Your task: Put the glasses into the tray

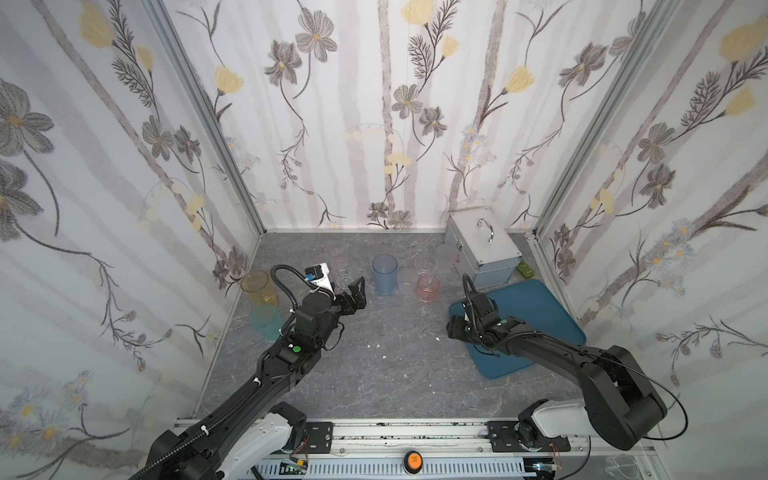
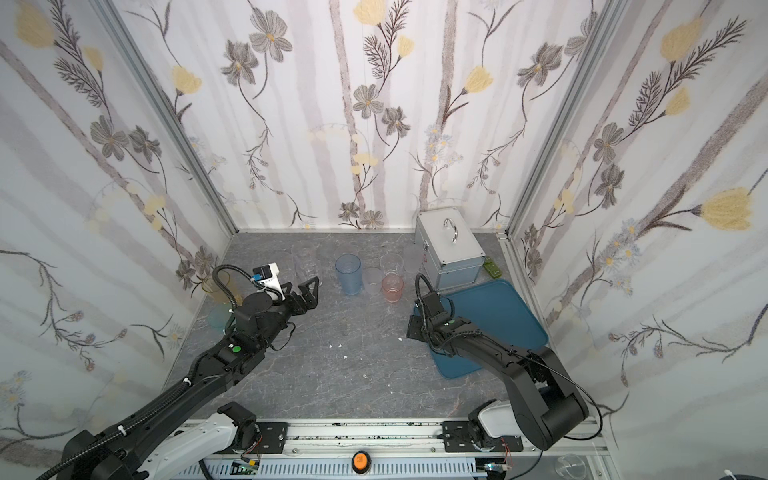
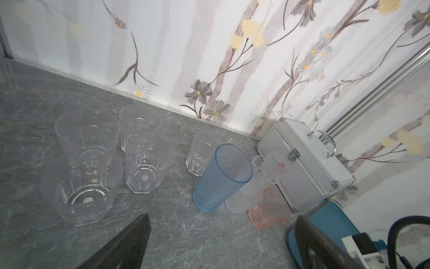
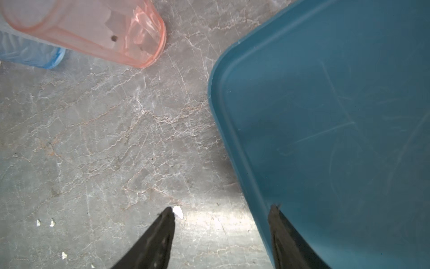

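Tabletop [image 1: 374,374] centre open | right jaws apart over tray [image 4: 325,116] edge | glasses [image 1: 384,274] rearward

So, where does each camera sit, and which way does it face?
Top views: high in front, looking down at the table; left arm and right arm show.
Left wrist: on left arm, facing glasses and metal case; open left tool shows.
Right wrist: on right arm, facing down at tray corner; right tool tips show.
Shared: pink glass, in all views.
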You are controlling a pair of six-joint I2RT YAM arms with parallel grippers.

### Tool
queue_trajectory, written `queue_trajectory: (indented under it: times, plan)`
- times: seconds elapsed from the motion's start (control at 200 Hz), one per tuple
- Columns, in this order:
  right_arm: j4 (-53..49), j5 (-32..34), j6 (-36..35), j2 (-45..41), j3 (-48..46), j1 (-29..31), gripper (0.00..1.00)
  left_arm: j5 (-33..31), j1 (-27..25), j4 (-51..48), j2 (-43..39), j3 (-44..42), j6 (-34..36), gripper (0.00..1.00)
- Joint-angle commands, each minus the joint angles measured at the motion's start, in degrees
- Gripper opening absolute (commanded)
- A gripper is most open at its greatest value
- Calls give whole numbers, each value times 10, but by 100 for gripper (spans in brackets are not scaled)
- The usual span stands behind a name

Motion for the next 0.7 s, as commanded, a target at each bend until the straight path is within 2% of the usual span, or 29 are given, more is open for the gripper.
queue_trajectory:
  times: [0.0,0.17,0.28,0.445,0.57,0.695]
  plan:
    - [20,-17,0,17,-2,1,61,6,0,-10,7,-4,-34,100]
    - [20,-46,13,35,-2,14,58,-3,0,-14,46,5,-52,100]
    - [14,-62,28,36,8,46,57,8,-1,-14,70,12,-60,100]
    - [11,-72,47,3,18,67,56,7,-3,-17,75,5,-60,100]
    - [-35,-41,19,16,39,67,59,-2,-3,-38,76,4,-62,100]
    - [-52,-28,11,16,34,76,57,-15,-9,-113,92,42,-45,96]
